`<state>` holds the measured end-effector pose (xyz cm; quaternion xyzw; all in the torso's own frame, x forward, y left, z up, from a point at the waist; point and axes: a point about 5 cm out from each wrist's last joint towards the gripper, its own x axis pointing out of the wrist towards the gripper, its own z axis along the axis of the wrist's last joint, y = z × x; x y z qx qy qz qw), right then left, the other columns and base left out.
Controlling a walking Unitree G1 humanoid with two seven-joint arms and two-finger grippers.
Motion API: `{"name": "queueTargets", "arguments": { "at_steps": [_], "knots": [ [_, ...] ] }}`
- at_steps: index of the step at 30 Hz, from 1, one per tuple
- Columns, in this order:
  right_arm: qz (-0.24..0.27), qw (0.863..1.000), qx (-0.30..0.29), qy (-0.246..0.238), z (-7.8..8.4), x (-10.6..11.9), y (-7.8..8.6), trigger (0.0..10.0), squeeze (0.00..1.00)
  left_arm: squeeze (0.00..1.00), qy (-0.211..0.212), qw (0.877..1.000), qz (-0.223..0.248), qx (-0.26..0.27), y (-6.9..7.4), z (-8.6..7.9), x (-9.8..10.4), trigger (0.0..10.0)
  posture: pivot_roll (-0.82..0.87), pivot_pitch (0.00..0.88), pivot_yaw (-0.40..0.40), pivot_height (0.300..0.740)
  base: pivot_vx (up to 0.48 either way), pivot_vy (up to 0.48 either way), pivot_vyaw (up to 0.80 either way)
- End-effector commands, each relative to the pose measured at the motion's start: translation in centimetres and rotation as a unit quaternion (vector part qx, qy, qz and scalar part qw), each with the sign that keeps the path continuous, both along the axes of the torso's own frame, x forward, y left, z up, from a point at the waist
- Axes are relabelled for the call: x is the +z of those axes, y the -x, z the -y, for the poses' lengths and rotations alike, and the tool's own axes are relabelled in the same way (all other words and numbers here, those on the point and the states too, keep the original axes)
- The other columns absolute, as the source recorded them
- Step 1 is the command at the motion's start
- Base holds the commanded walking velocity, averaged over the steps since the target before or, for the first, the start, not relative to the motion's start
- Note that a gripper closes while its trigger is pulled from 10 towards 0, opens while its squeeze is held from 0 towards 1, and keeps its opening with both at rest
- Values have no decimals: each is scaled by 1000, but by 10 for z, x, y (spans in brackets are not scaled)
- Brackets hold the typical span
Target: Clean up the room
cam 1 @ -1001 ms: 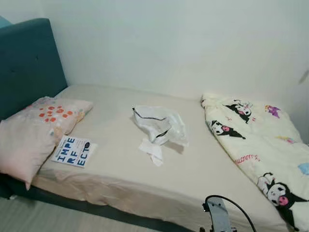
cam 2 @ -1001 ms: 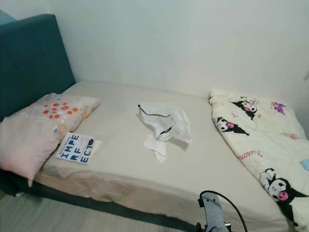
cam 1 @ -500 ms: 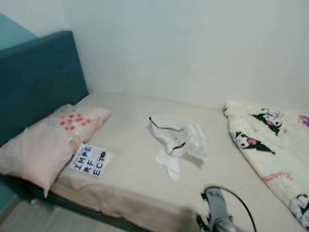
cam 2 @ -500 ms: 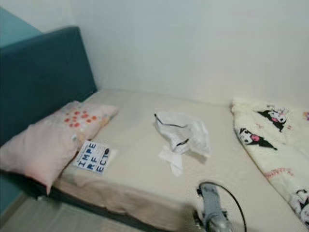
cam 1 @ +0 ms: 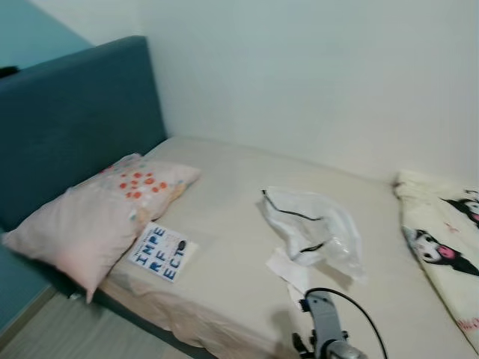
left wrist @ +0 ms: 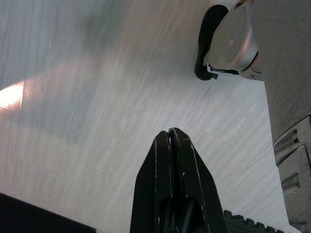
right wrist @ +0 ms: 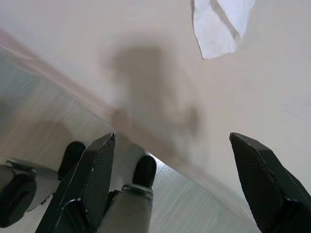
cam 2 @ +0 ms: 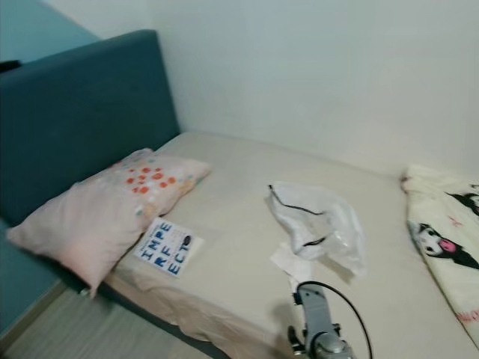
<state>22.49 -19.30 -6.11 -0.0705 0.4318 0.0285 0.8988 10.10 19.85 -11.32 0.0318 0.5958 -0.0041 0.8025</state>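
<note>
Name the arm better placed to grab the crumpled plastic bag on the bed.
Right, probably. The right end effector is open over the bed's near edge, beside the plastic bag and tissue. The left end effector is shut, pointing at the floor.

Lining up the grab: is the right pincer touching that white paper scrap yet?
Apart. The right wrist view shows the open right pincer over the bed edge, with bare sheet between it and the paper scrap.

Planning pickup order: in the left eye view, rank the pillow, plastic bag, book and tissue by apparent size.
1. pillow
2. plastic bag
3. book
4. tissue, partly under the bag, so unsure against the book.
</note>
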Motion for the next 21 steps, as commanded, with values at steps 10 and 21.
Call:
{"name": "queueTargets", "arguments": {
  "at_steps": [10,21],
  "knots": [
    [-5,1000,-15,16,9,-1,4,10000,0,0,10,995,102,-2,-50,4,16,10000,-3,0,-21,729,0,0,0],
    [-1,1000,-21,12,7,1,0,10000,0,0,16,995,101,-17,-50,8,16,10000,-9,0,-23,729,279,0,0]
  ]
}}
